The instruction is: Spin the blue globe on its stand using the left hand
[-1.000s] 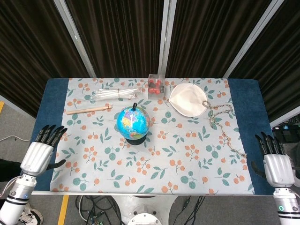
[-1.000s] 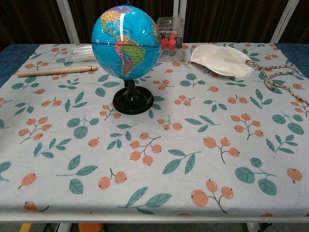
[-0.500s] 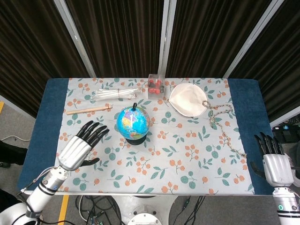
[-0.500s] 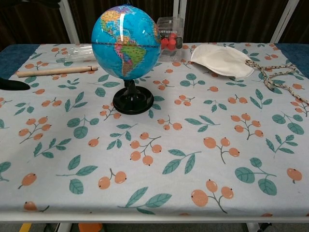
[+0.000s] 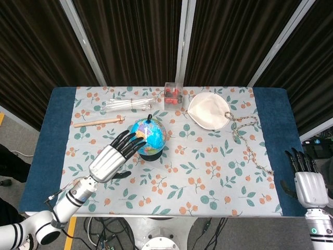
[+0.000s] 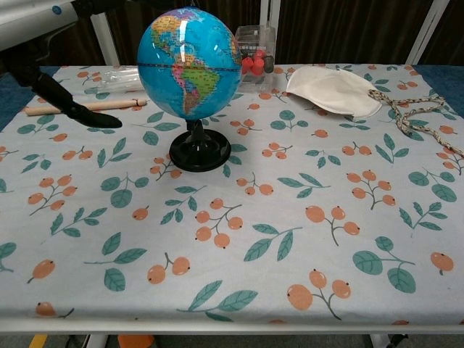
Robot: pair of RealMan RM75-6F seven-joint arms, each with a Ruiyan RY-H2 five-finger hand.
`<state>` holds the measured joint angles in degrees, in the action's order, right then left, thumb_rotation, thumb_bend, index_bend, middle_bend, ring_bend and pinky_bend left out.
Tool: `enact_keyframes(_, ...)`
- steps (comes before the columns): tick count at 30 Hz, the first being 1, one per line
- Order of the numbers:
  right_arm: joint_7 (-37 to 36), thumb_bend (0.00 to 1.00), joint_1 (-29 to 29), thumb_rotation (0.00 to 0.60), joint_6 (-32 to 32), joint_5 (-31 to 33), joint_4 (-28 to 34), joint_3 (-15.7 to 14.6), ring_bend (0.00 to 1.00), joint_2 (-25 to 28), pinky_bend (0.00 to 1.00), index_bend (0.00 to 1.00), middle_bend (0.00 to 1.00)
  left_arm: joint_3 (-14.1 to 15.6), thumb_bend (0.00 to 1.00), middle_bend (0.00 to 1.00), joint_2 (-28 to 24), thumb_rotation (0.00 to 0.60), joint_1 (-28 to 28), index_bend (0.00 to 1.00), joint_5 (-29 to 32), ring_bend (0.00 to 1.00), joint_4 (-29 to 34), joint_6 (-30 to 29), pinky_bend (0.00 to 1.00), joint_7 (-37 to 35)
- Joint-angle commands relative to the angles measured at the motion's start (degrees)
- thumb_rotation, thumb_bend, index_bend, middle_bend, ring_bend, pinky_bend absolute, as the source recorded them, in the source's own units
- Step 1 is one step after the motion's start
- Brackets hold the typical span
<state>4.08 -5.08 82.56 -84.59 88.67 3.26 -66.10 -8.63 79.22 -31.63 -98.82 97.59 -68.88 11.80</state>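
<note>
The blue globe stands upright on its black stand in the middle of the floral cloth; in the chest view the globe fills the upper left. My left hand is raised with fingers spread, its dark fingertips reaching the globe's left side; I cannot tell whether they touch it. In the chest view only part of that hand shows at the upper left, with one dark finger pointing toward the globe. My right hand rests open off the table's right front corner.
Behind the globe lie a wooden stick, a clear bundle of rods, a clear box with red pieces, a cream cloth pouch and a braided rope. Blue table edges flank the cloth.
My left hand has swept in from the table's left front corner, rightward and forward, up to the globe's left side. The globe and the right hand have stayed put.
</note>
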Motion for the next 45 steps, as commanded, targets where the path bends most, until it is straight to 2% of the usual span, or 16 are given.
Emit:
enact_keyframes(1, 0.0, 0.22, 0.0, 0.6, 0.0, -0.1, 0.0, 0.0, 0.0, 0.0, 0.0, 0.0, 0.0, -0.2, 0.07, 0.07, 0.8, 0.6, -1.0, 0.05, 0.5, 0.0, 0.0, 0.7, 0.02, 0.3)
enact_keyframes(14, -0.8, 0.22, 0.1, 0.6, -0.4, 0.7, -0.8, 0.1, 0.0, -0.1, 0.0, 0.0, 0.0, 0.0, 0.07, 0.07, 2.6, 0.6, -3.1, 0.05, 4.3, 0.0, -2.7, 2.3, 0.02, -0.6)
enact_keyframes(28, -0.5, 0.22, -0.2, 0.6, -1.1, 0.8, -1.1, 0.0, 0.0, -0.6, 0.0, 0.0, 0.0, 1.1, 0.07, 0.07, 1.4, 0.6, -2.5, 0.05, 7.1, 0.0, -2.6, 1.4, 0.02, 0.3)
enact_keyframes(36, -0.5, 0.22, -0.2, 0.6, -1.2, 1.0, -1.1, 0.0, 0.0, -0.6, 0.0, 0.0, 0.0, 0.5, 0.07, 0.07, 0.3, 0.6, -1.2, 0.05, 11.8, 0.0, -1.9, 0.9, 0.02, 2.6)
enact_keyframes(45, -0.3, 0.22, -0.3, 0.6, -1.1, 0.8, -0.9, 0.0, 0.0, -0.7, 0.0, 0.0, 0.0, 0.2, 0.07, 0.07, 0.3, 0.6, -1.1, 0.06, 7.8, 0.0, -2.0, -3.6, 0.02, 0.9)
